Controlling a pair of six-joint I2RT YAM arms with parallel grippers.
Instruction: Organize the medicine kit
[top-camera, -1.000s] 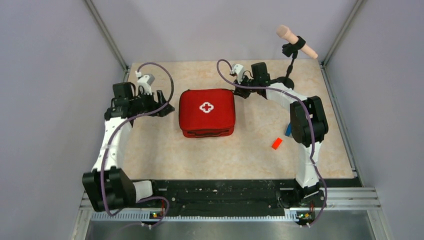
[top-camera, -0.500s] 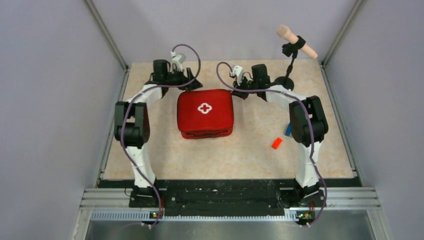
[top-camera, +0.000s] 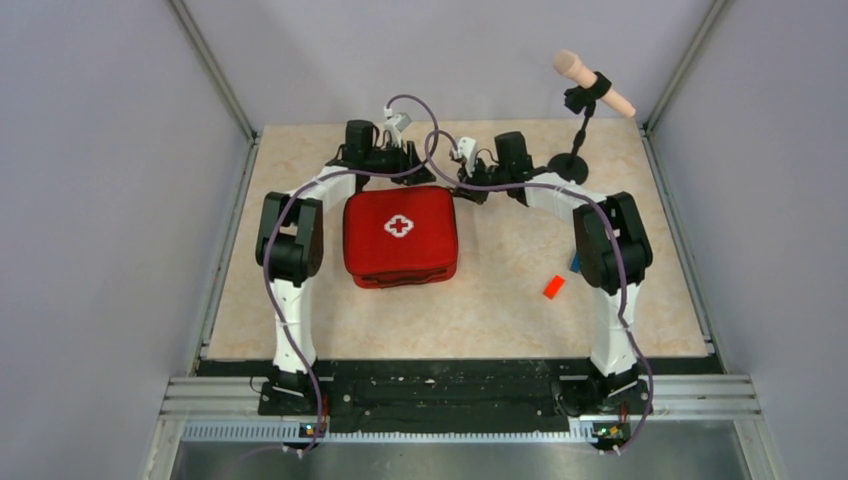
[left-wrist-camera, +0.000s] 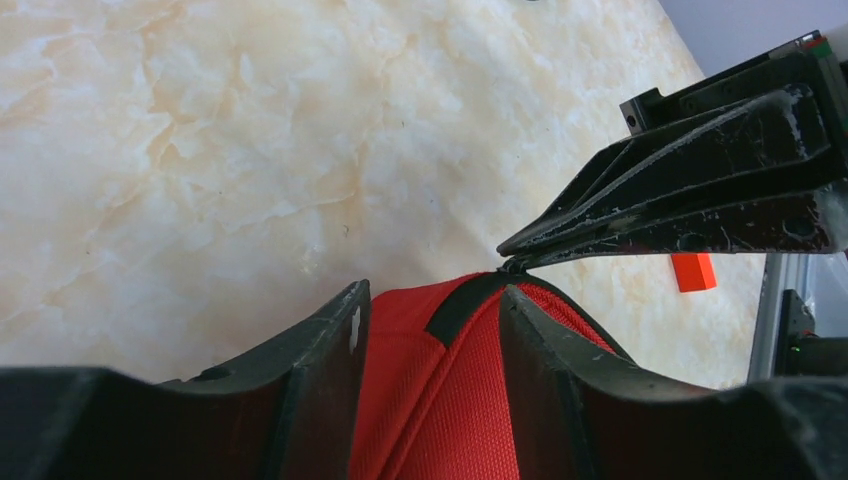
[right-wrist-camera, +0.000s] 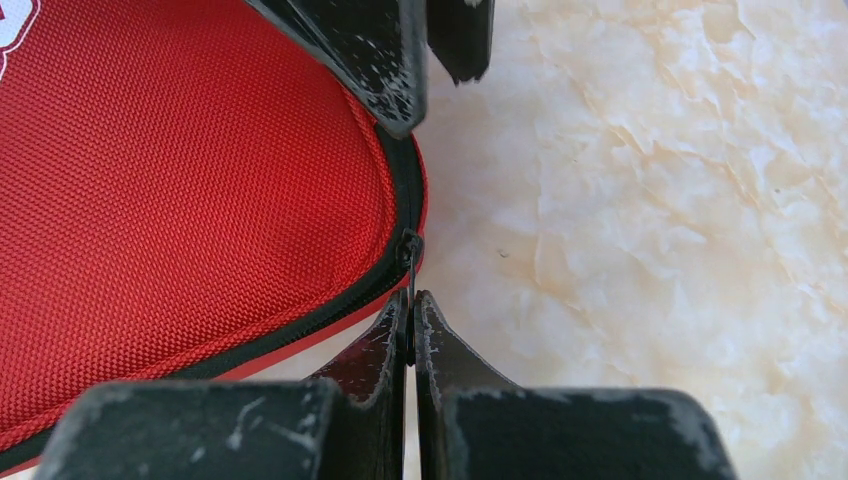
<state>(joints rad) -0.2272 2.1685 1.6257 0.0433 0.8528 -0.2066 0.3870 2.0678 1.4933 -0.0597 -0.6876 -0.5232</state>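
Early stage: medicine kit (top-camera: 400, 238) lies flat mid-table, white cross up, lid down, zip closed as far as visible. Nothing opened or packed yet.

R gripper (right-wrist-camera: 411, 300) is at the kit's far-right corner, fingers clenched on the zipper pull (right-wrist-camera: 410, 255). The unzip looks set up but not begun, since the slider sits right at the corner.

L gripper (left-wrist-camera: 432, 300) is over the kit's far edge, close beside the R one. Its fingers sit either side of a ridge of red fabric w/ a black tab. Fabric fills the gap, so can't tell if it's pinching or only straddling.

Loose bits: small red block (top-camera: 553, 287) on the table (top-camera: 480, 310), right of the kit & well apart. A blue item (top-camera: 576, 262) lies just beyond the block, farther from the kit, mostly hidden by the R arm.

Left to do, prob.: steady the kit, run the zip round, open the lid, load block + blue item, sort, re-close. So nearly all of the job is ahead.
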